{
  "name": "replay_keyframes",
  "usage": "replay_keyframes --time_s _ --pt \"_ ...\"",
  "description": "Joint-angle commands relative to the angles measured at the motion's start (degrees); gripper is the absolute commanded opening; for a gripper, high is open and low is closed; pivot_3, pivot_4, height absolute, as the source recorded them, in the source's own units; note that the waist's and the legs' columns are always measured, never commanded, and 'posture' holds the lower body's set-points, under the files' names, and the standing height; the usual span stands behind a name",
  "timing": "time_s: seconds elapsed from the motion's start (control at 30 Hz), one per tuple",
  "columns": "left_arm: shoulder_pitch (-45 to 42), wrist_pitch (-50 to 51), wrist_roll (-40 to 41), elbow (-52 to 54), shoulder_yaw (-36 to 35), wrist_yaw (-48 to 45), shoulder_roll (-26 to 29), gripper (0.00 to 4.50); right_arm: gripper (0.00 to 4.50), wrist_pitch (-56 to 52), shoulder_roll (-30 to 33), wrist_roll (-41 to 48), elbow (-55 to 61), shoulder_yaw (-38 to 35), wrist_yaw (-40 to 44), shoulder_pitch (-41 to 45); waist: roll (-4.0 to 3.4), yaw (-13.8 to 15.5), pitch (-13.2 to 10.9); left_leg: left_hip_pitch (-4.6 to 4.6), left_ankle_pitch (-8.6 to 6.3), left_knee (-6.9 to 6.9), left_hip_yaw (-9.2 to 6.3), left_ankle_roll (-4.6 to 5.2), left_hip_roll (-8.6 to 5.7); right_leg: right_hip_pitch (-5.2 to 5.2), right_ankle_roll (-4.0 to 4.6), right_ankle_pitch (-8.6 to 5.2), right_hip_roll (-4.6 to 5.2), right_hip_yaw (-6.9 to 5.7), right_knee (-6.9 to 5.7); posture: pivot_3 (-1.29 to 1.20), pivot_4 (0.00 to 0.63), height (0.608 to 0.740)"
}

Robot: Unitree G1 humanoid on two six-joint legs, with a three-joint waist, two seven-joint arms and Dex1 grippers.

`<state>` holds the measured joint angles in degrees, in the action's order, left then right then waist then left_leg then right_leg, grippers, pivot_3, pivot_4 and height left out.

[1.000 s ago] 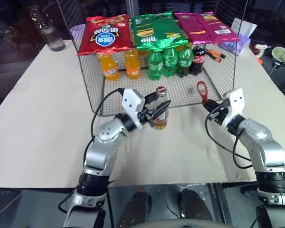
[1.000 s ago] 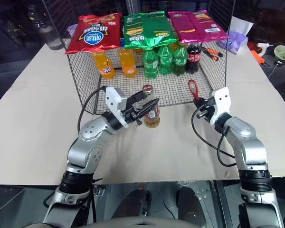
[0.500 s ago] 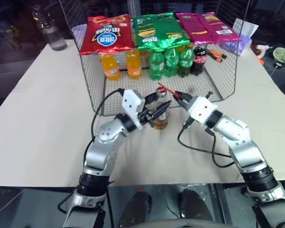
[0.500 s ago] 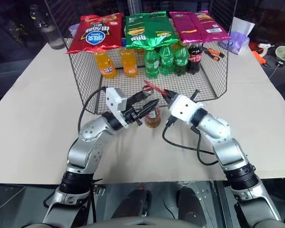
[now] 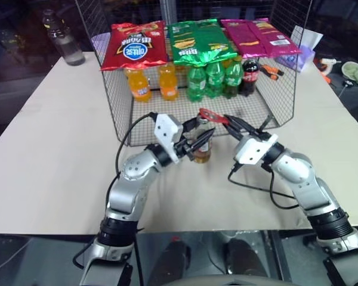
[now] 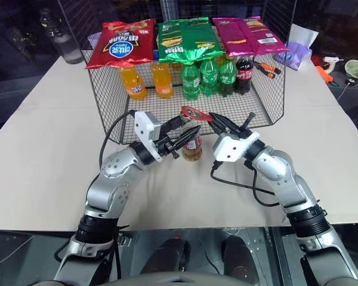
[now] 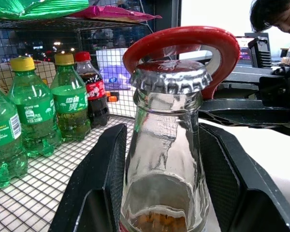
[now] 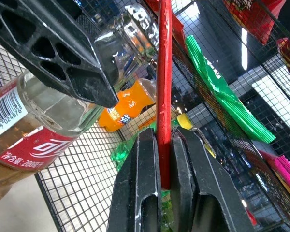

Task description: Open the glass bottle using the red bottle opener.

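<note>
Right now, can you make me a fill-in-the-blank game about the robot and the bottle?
1. The left gripper holds the glass bottle by its ____.
2. The right gripper is shut on the ____ bottle opener.
3. The opener's ring sits over the bottle's metal ____.
4. The chip bags lie on top of the wire ____.

Missing words: neck; red; cap; basket

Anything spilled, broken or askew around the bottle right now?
Nothing stands out. The glass bottle stands upright in the left claw, crown cap still on and undented, no liquid on the table. The red bottle opener, clamped in the right claw, has its ring over the cap.
</note>
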<state>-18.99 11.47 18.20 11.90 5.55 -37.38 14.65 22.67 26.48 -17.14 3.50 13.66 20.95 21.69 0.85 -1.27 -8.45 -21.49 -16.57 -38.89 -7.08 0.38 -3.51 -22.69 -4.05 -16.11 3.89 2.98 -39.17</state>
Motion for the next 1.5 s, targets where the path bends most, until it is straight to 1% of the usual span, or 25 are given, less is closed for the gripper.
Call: replay_keyframes --time_s 0.03,0.17,0.3,0.47,0.6,0.77,1.03,1.23,1.5 --pt "-0.03 0.40 0.02 -0.33 0.73 -0.07 -0.13 2.27 0.00 2.91 -0.11 -0.44 -3.17 4.09 3.86 0.76 0.00 0.06 0.00 0.04 0.00 0.04 0.00 0.00 0.00 0.06 0.00 0.00 0.00 0.00 0.06 0.00 0.150 0.740" --pt "-0.09 0.40 0.04 -0.52 0.76 -0.17 -0.17 2.27 0.00 4.99 -1.84 1.01 -7.35 5.75 5.37 2.03 0.00 0.14 0.00 0.35 0.00 0.36 0.03 0.00 0.02 0.31 -0.02 0.02 0.01 0.03 0.31 0.00 0.150 0.740" --pt "-0.35 0.40 -0.17 -0.67 1.07 -0.08 -0.56 2.27 0.00 8.20 -3.39 0.07 -11.32 7.34 5.20 3.34 0.00 0.14 0.00 0.70 0.00 0.62 0.05 0.00 0.06 0.57 -0.01 0.01 -0.01 0.04 0.49 0.00 0.150 0.740" --pt "-0.37 0.46 -0.25 -0.64 1.13 -0.17 -0.75 2.27 0.00 12.75 -3.33 -4.72 -14.87 5.94 0.76 5.48 -0.01 0.16 0.01 0.79 0.00 0.61 0.06 0.00 0.07 0.63 -0.01 0.01 -0.02 0.05 0.48 0.00 0.150 0.740" --pt "-0.33 0.66 -0.23 -0.55 1.14 -0.26 -0.68 2.27 0.00 16.79 -0.92 -9.10 -17.23 3.95 -3.73 7.68 -0.02 0.18 0.01 0.78 0.00 0.61 0.06 0.00 0.06 0.63 -0.01 0.01 -0.02 0.05 0.47 0.00 0.150 0.740" --pt "-0.39 0.85 -0.19 -0.59 1.23 -0.33 -0.68 2.27 0.00 20.97 4.02 -13.51 -20.80 1.41 -8.80 12.52 -0.02 0.19 0.00 0.76 0.00 0.61 0.08 0.00 0.05 0.62 -0.01 0.01 -0.02 0.06 0.48 0.00 0.150 0.740" --pt "-0.39 0.87 -0.11 -0.64 1.47 -0.30 -0.60 2.27 0.00 25.14 9.68 -17.97 -24.31 -0.96 -14.93 21.16 -0.04 0.24 -0.05 0.69 0.00 0.67 0.07 0.00 0.05 0.60 -0.01 0.01 -0.02 0.05 0.64 0.00 0.150 0.740" --pt "-0.24 0.81 -0.03 -0.61 1.61 -0.29 -0.48 2.27 0.00 24.11 8.81 -15.47 -24.38 -1.92 -15.80 22.52 -0.04 0.31 -0.06 0.61 0.00 0.84 0.05 0.00 0.08 0.59 -0.01 0.01 -0.01 0.03 0.90 0.00 0.150 0.740" --pt "-0.04 0.81 -0.12 -0.41 1.64 -0.20 -0.27 2.27 0.00 19.75 6.56 -10.16 -22.19 -4.73 -15.42 18.33 -0.05 0.43 -0.07 0.53 -0.01 0.95 0.00 0.01 0.08 0.60 -0.01 0.01 0.02 -0.04 1.14 0.00 0.150 0.740"
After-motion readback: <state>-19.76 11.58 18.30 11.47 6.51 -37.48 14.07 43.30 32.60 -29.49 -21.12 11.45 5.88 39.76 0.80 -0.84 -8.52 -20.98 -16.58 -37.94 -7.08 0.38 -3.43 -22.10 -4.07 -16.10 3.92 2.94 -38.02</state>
